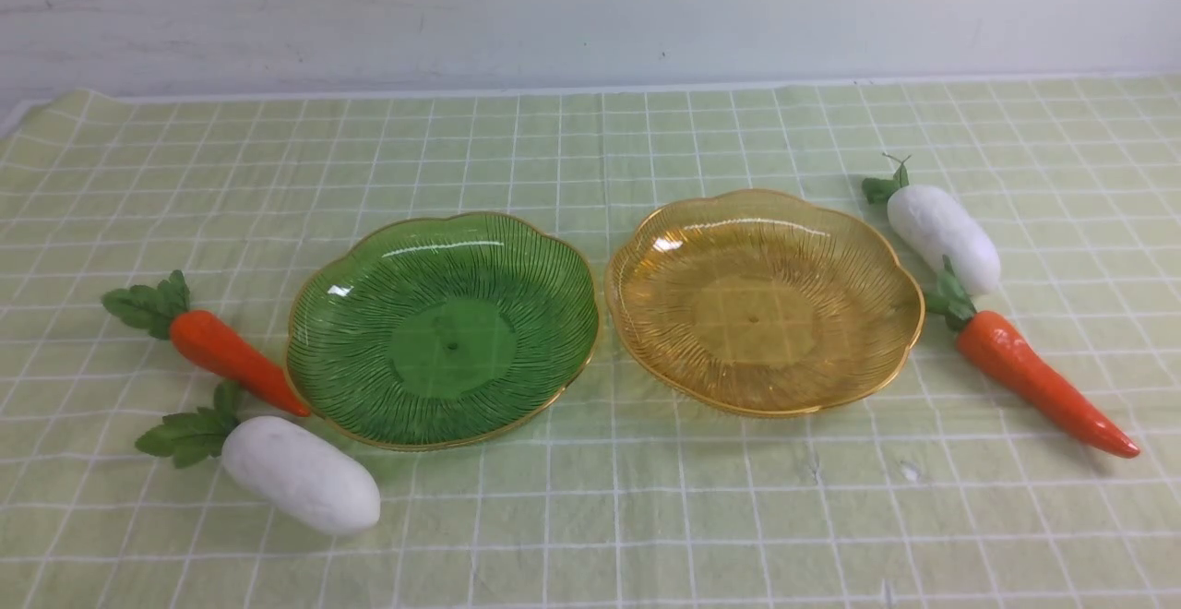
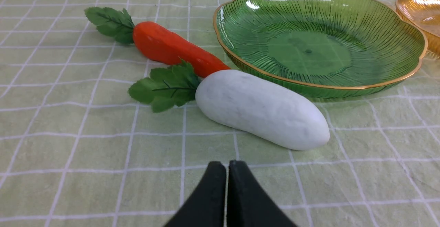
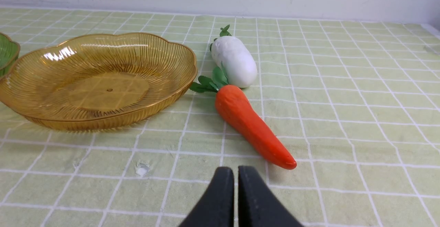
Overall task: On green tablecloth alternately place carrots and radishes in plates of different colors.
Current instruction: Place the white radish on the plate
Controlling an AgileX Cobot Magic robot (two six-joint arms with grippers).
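Green tablecloth (image 1: 590,517); green plate (image 1: 526,258) empty, left carrot (image 1: 235,362) lying tip-to-rim beside it, so lifting the carrot could drag the plate. My left gripper (image 2: 227,165) and right gripper (image 3: 235,170) are both pressed together.

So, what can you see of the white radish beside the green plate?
This radish is plump, oblong, matte white with faint grey marks, and has green fabric-like leaves at one end. It lies loose on its side on the green tablecloth, close to the green plate and the left carrot. Whether it touches them is unclear.
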